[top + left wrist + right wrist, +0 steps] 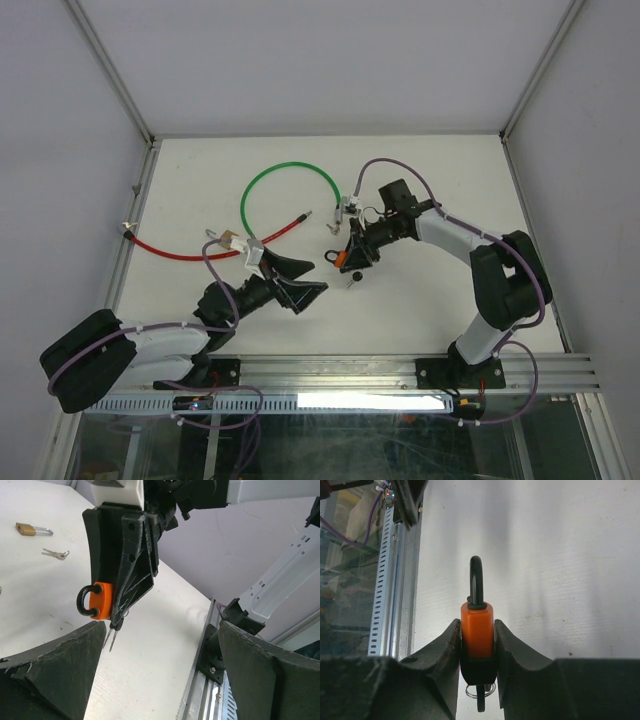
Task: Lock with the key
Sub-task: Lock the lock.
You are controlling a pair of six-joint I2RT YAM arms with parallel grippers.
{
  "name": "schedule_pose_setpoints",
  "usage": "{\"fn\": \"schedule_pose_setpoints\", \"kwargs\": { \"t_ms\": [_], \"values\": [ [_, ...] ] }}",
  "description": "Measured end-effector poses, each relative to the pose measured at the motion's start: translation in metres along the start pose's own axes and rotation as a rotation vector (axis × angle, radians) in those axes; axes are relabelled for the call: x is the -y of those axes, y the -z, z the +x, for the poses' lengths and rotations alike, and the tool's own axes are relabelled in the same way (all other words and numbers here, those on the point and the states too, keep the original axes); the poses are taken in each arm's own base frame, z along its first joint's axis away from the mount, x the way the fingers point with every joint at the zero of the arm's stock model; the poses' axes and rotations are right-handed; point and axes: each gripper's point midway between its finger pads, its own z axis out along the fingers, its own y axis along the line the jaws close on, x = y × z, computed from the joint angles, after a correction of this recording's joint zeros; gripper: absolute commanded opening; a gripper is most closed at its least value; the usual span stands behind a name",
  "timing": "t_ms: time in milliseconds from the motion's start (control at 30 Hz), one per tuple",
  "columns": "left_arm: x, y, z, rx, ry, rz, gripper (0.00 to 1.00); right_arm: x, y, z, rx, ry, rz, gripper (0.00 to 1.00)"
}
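Right gripper (476, 635) above the middle of the table (430, 180), pinching an orange padlock (477, 630) by its flat sides, key (116, 630) dangling beneath. Left gripper (160, 630) spread wide just beside it, holding nothing. Risk of bumping the right gripper's fingers when closing in, with the key poking out close under them. Risk of twisting the orange padlock out of the pinch if the key is turned hard. Risk of missing the thin key, or tugging it out and dropping it. Elsewhere, well apart: green cable (275, 172) looped toward the far edge, red cable (165, 250) toward the left edge, brass padlock (25, 529) and spare keys (57, 554) near it. Nothing lying between the grippers.
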Motion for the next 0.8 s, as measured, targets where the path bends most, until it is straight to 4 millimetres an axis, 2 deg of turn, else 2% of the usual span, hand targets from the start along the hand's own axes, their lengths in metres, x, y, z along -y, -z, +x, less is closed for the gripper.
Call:
{"fn": "schedule_pose_setpoints", "kwargs": {
  "t_ms": [133,267,400,533,600,667,733,800],
  "values": [
    [-0.013,-0.007,0.006,-0.028,0.044,-0.037,0.97,-0.003,0.003,-0.003,-0.001,0.004,-0.009,0.0],
    [-0.028,-0.014,0.006,-0.045,0.101,-0.065,0.9,-0.005,0.004,-0.005,-0.001,-0.002,-0.019,0.0],
    [-0.035,-0.023,0.006,-0.066,0.162,-0.048,0.81,-0.008,0.004,-0.004,0.0,-0.009,-0.029,0.0],
    [-0.04,-0.034,0.011,-0.098,0.225,-0.012,0.63,-0.01,0.005,-0.003,0.0,-0.018,-0.037,0.0],
    [-0.046,-0.039,0.017,-0.121,0.257,-0.004,0.46,-0.011,0.005,-0.002,-0.003,-0.028,-0.04,0.0],
    [-0.057,-0.043,0.024,-0.143,0.302,-0.008,0.33,-0.011,0.006,-0.002,0.0,-0.034,-0.04,0.0],
    [-0.065,-0.047,0.032,-0.174,0.353,-0.005,0.29,-0.012,0.007,-0.002,0.004,-0.039,-0.046,0.0],
    [-0.067,-0.049,0.044,-0.215,0.404,0.008,0.32,-0.013,0.007,-0.003,0.005,-0.039,-0.049,0.0]
  ]
}}
